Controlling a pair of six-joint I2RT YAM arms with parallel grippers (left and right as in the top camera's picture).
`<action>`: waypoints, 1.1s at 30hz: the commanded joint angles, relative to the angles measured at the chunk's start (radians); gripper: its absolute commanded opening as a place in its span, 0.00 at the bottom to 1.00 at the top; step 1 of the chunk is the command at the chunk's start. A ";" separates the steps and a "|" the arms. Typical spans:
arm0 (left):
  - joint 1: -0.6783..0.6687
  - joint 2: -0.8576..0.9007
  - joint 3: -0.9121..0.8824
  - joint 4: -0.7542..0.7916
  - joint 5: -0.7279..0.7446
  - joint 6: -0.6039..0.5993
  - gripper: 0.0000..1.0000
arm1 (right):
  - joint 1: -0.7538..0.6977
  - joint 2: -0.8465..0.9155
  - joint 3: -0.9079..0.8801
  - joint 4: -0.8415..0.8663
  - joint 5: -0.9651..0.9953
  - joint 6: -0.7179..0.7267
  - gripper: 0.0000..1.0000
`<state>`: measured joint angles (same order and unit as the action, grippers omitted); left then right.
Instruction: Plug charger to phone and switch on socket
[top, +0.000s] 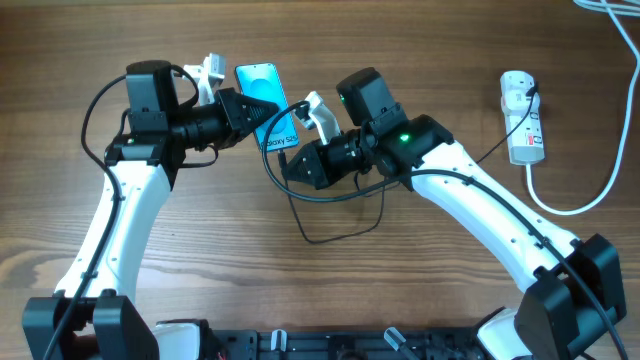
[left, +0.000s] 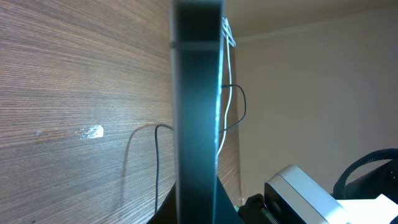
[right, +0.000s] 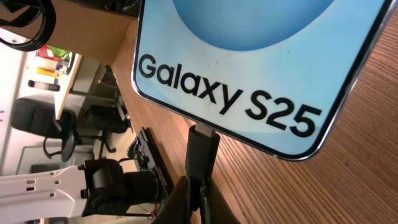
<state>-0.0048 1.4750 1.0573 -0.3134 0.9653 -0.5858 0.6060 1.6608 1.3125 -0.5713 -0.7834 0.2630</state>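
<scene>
The phone (top: 268, 100), with a light blue screen reading "Galaxy S25", is held off the table, tilted. My left gripper (top: 250, 112) is shut on its side edge; the left wrist view shows the phone edge-on (left: 198, 112) between the fingers. My right gripper (top: 290, 162) is shut on the charger connector (right: 202, 149), whose black body meets the phone's bottom edge (right: 261, 74). The thin black charger cable (top: 330, 232) loops over the table below the right arm. The socket (top: 522, 118), a white power strip, lies at the far right with a plug in it.
A thick white cord (top: 590, 200) curves from the socket along the right edge. Both arm bases stand at the near table edge. The right arm's camera housing (left: 311, 199) shows in the left wrist view.
</scene>
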 joint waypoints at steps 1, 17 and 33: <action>-0.006 -0.022 0.007 0.013 0.014 -0.006 0.04 | -0.001 0.003 0.005 0.003 0.007 0.006 0.04; -0.006 -0.022 0.007 0.010 0.090 0.040 0.04 | -0.002 0.003 0.005 0.039 0.037 0.041 0.04; -0.006 -0.022 0.007 -0.002 0.101 0.085 0.04 | -0.024 0.003 0.006 0.047 0.024 0.055 0.04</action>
<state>-0.0036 1.4750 1.0576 -0.2993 0.9920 -0.5320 0.6079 1.6608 1.3121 -0.5533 -0.7773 0.3107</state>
